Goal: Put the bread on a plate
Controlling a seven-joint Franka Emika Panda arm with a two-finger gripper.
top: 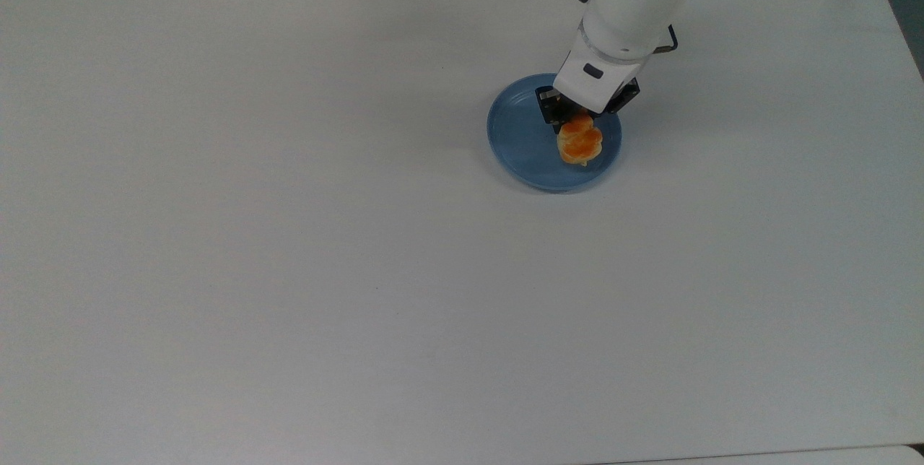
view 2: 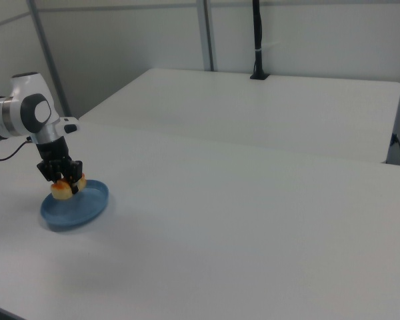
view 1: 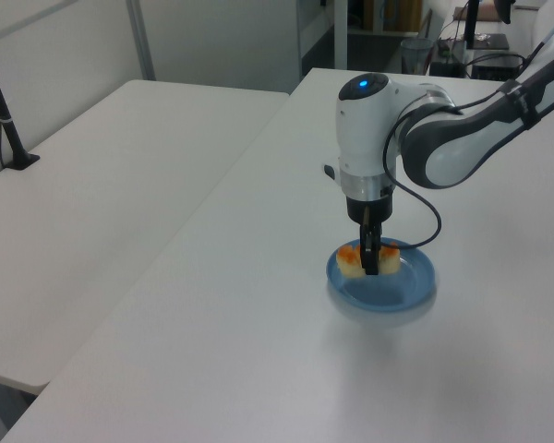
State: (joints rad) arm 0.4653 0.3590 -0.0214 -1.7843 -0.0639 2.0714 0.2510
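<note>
The bread [top: 580,144], a small cream pastry with glossy orange bumps, is low over the blue plate [top: 521,138], toward the top view's right half of it. My gripper [top: 575,118] is shut on the middle of the bread. In the left view the bread [view 1: 355,257] sits at the plate [view 1: 406,286] surface with the gripper [view 1: 369,263] straddling it. In the right view the bread [view 2: 64,188] rests over the far side of the plate [view 2: 80,208], under the gripper [view 2: 62,175]. I cannot tell whether the bread touches the plate.
The white table [top: 289,234] spreads wide around the plate. A second white table [view 1: 102,175] stands alongside, with a black post [view 1: 2,115] clamped to its edge. A black cable [view 1: 425,226] loops from the arm's wrist.
</note>
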